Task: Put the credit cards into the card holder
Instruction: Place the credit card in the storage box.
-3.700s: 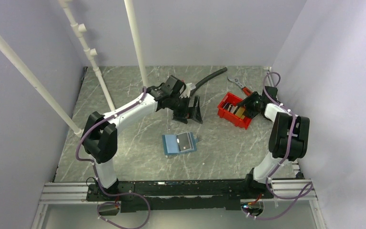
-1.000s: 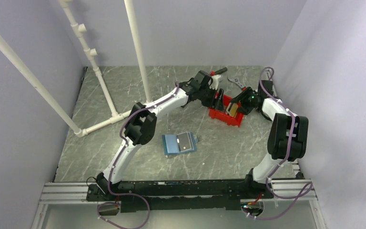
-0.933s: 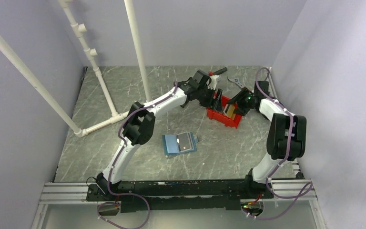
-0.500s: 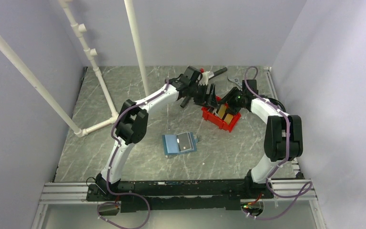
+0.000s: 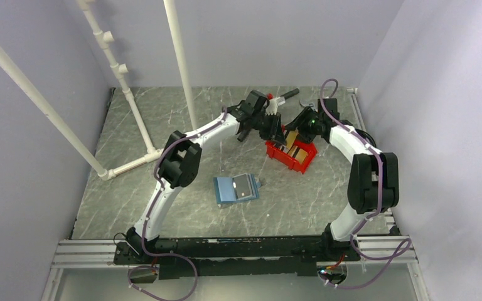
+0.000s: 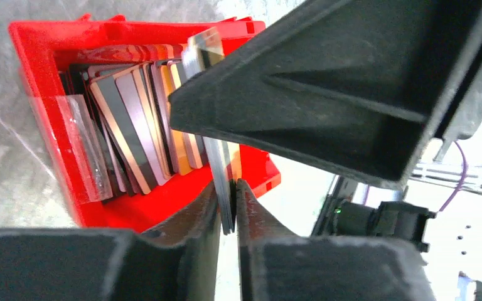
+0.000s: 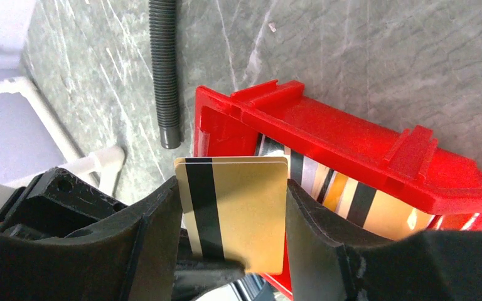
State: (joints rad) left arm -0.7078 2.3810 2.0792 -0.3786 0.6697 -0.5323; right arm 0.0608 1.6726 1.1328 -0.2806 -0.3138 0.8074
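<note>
Two tan-gold credit cards (image 7: pixel 251 207) with a black stripe stand on edge just above the red bin (image 7: pixel 351 138). My right gripper (image 7: pixel 232 185) is shut on them across their width, one finger on each side edge. My left gripper (image 6: pixel 231 188) is shut on the same cards (image 6: pixel 218 164), pinching their flat faces at the lower end. In the top view both grippers, left (image 5: pixel 277 133) and right (image 5: pixel 294 132), meet over the bin (image 5: pixel 289 164). Several more cards stand upright inside it. The blue card holder (image 5: pixel 236 187) lies open on the table, nearer my bases.
A black ribbed hose (image 5: pixel 287 95) and a wrench (image 5: pixel 309 106) lie behind the bin near the back wall. White pipes (image 5: pixel 132 164) stand and lie on the left side. Grey walls close in the table on three sides.
My left gripper's jaws have closed on the cards that the right gripper holds. Both grippers have moved toward each other, and the red bin has shifted a little to the left.
</note>
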